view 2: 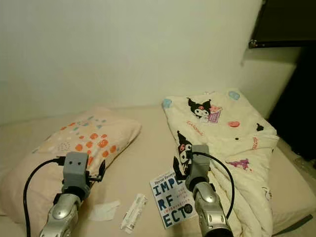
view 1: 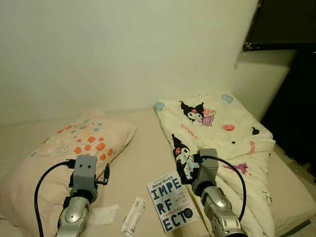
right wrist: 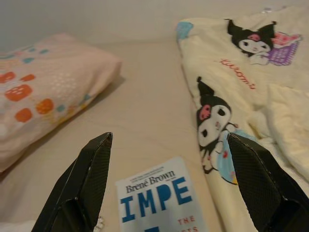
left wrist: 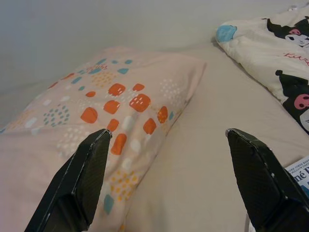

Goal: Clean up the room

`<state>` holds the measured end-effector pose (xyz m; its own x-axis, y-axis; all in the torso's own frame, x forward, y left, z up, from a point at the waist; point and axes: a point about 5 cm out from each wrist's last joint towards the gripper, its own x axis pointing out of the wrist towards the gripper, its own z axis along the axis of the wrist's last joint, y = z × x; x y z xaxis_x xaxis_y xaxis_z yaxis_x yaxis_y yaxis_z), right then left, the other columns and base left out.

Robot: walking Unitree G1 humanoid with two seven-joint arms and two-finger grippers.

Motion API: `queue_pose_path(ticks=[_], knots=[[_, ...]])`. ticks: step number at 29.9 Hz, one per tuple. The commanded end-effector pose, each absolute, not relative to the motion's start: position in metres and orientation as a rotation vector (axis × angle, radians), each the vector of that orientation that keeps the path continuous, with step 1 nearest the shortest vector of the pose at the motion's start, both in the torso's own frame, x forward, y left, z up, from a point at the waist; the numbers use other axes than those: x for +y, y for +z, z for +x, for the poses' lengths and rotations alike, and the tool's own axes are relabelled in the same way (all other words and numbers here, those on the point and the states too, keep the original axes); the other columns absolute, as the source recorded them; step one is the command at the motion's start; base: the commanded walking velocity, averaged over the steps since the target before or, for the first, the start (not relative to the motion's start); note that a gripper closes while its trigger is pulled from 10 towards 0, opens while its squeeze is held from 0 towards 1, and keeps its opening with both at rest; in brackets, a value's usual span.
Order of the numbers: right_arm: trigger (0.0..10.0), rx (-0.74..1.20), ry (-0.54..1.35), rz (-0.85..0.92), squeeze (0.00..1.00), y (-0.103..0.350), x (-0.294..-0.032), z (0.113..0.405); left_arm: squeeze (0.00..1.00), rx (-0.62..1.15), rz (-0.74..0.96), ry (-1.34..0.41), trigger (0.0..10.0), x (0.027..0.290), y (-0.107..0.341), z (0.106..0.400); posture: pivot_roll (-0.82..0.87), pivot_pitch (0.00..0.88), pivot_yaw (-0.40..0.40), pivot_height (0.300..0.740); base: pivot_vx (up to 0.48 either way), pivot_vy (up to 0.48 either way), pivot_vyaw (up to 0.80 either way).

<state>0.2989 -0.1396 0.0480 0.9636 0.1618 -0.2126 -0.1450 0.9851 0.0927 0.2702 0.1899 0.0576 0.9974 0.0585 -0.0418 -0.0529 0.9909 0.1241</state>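
Left wrist view has my left gripper (left wrist: 166, 159) with its black fingers (left wrist: 79, 183) spread wide, holding nothing, hovering over the bed sheet (left wrist: 203, 145) beside the spotted pillow (left wrist: 96, 111). My right gripper (right wrist: 169, 179) is likewise spread and holding nothing, poised above the white book (right wrist: 157, 195) (blue letters, "IMPE" legible) lying flat on the sheet. Just beside the book, toward my left, lie a small white tube (view 1: 134, 215) and a crumpled tissue (view 1: 104, 214), near the pillow's edge. On my right, the cartoon-printed cream blanket (view 1: 222, 133) is bunched against the book's side. A pale wall (view 1: 123, 49) stands behind the bed.
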Motion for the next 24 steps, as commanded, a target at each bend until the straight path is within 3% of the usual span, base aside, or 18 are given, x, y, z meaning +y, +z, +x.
queue_pose_path(ticks=[1, 10, 24], knots=[[10.0, 0.219, 0.175, 0.069, 0.00, 0.0483, -0.1361, 0.2975, 0.00, 0.071, 0.125, 0.063, 10.0, 0.1928, 0.0523, 0.2672, -0.02, 0.013, -0.009, 0.740, 0.000, 0.375, 0.00], [10.0, 0.219, 0.178, 0.067, 0.00, 0.0484, -0.1359, 0.2974, 0.00, 0.070, 0.124, 0.064, 10.0, 0.1928, 0.0523, 0.2668, -0.01, 0.015, -0.012, 0.740, 0.000, 0.372, 0.00], [10.0, 0.225, 0.187, 0.068, 0.00, 0.0460, -0.1343, 0.2941, 0.00, 0.052, 0.124, 0.016, 10.0, 0.1863, 0.0526, 0.2635, -0.02, 0.019, -0.008, 0.740, 0.000, -0.431, 0.00]])
